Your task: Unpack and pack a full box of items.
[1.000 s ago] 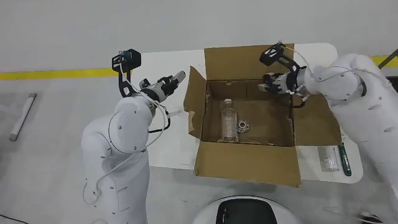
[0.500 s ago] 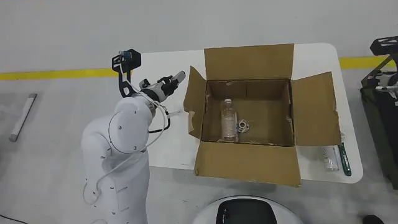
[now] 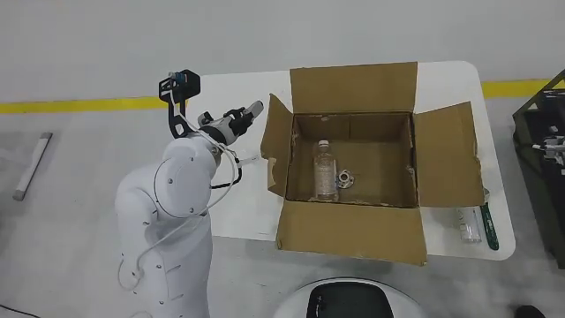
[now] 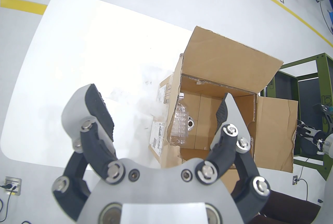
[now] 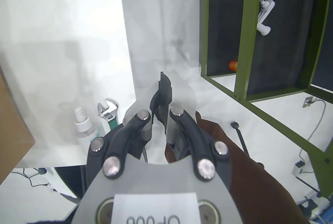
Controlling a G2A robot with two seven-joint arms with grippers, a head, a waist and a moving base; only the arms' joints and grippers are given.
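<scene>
- My left claw (image 4: 164,110) is spread wide and holds nothing. It hangs above the left part of the white rounded worktop (image 4: 91,53), just beside the box's left flap.
- From above, the left claw (image 3: 247,113) points toward the brown cardboard box (image 3: 353,88), apart from it.
- My right claw (image 5: 165,91) is drawn narrow, its dark pads close together, and I see nothing between them. It hangs off the worktop's right side, in front of the green metal rack with dark panels (image 5: 244,27).
- The brown cardboard box (image 4: 229,63) stands open on the worktop with all 4 flaps folded outward.
- Inside it, 1 clear plastic bottle (image 3: 325,170) lies on the box floor toward the left wall, cap toward the far wall.
- 1 small round metal part (image 3: 344,177) lies just beside that bottle, on its right. My left wrist view shows both, the bottle (image 4: 179,121) and the part (image 4: 191,123).
- On the worktop's right edge, beside the box's right flap, lie a small clear spray bottle (image 3: 466,223) and a green-handled adjustable wrench (image 3: 488,225), side by side.
- My right wrist view shows the same spray bottle (image 5: 84,128) and wrench (image 5: 109,112), near the claw.
- The green rack (image 3: 538,168) stands on the floor, right of the worktop.
</scene>
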